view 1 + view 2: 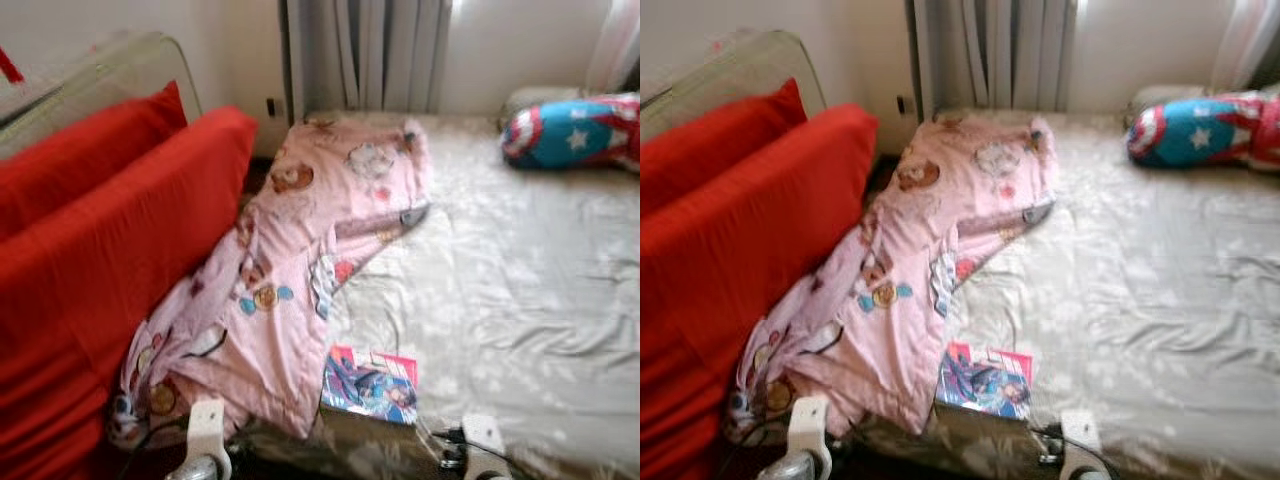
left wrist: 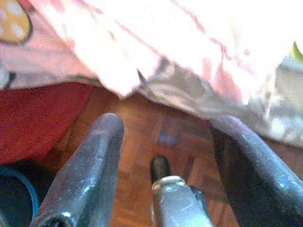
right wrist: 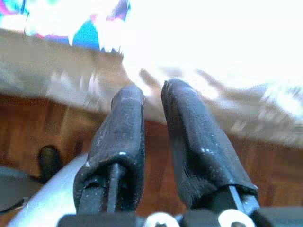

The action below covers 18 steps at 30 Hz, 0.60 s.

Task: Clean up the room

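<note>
Facing a bed [image 1: 520, 290] with a rumpled grey sheet. Pink cartoon blanket [image 1: 300, 250] heaped along the bed's left edge, spilling toward the red cushions [image 1: 110, 230] beside it, probably kicked aside. Comic book [image 1: 370, 385] flat near the bed's foot, just right of the blanket's lower corner. Star-patterned pillow [image 1: 570, 130] at the bed's head. Left gripper [image 2: 165, 142] low before the bed's foot, fingers spread, empty; right gripper [image 3: 151, 118] likewise low, fingers nearly together, grasping nothing. Parquet floor [image 2: 156, 137] below; curtains [image 1: 380, 50] behind.

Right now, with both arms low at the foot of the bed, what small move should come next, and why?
Probably raise the open left gripper toward the pink blanket. It lies crumpled, spilling off the bed against the red cushion, its edge hanging just above that gripper. The book can wait.
</note>
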### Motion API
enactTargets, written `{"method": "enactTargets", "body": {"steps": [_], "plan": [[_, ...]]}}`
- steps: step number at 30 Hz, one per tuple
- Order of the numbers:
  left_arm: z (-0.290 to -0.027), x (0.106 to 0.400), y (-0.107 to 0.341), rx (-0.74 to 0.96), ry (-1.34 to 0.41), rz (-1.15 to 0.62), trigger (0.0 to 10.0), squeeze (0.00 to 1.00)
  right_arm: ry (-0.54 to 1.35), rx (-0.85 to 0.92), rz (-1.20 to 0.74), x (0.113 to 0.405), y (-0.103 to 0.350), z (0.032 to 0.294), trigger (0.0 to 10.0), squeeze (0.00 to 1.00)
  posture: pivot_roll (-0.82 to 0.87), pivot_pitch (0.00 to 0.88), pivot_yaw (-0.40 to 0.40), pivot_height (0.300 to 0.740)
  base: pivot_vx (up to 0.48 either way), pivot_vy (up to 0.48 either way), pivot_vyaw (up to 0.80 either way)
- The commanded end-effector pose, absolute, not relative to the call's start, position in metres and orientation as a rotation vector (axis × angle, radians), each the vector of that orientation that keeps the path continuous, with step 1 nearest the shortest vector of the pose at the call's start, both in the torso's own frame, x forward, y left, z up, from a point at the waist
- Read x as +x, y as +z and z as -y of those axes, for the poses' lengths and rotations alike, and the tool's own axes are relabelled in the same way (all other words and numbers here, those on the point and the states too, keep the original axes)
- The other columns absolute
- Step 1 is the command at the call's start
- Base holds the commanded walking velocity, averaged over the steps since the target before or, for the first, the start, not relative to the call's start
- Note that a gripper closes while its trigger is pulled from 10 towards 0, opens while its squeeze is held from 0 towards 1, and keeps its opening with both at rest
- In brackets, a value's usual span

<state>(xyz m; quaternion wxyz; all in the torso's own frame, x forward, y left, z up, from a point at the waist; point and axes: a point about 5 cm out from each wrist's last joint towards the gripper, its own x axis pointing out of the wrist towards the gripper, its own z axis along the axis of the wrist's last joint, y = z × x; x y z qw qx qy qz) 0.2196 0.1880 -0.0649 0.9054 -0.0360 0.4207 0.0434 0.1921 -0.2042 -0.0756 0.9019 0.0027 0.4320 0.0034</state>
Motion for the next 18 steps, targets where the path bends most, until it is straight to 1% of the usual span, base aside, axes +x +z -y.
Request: {"method": "enactTargets", "body": {"steps": [1, 5, 11, 18], "plan": [[-0.1995, 0.2136, -0.0667, -0.045, 0.108, -0.882, 10.0, 0.0, 0.025, 0.026, -0.898, 0.1907, -0.078, 0.1936, 10.0, 0.0, -0.15, 0.013, 0.039, 0.74, 0.0, 0.0, 0.0], [-0.2001, 0.2124, -0.0669, -0.059, 0.108, -0.868, 10.0, 0.0, 0.027, 0.027, -0.877, 0.1903, -0.0777, 0.1922, 10.0, 0.0, -0.16, 0.018, 0.048, 0.74, 0.0, 0.0, 0.0], [-0.2018, 0.2105, -0.0672, -0.036, 0.082, -0.859, 10.0, 0.0, 0.022, 0.055, -0.852, 0.1883, -0.0782, 0.1897, 10.0, 0.0, -0.17, 0.027, 0.06, 0.74, 0.0, 0.0, 0.0], [-0.2055, 0.2041, -0.0689, -0.03, 0.106, -0.828, 10.0, 0.0, 0.04, 0.044, -0.836, 0.1822, -0.0803, 0.1871, 10.0, 0.0, -0.17, 0.027, 0.07, 0.74, 0.0, 0.0, 0.0]]}}
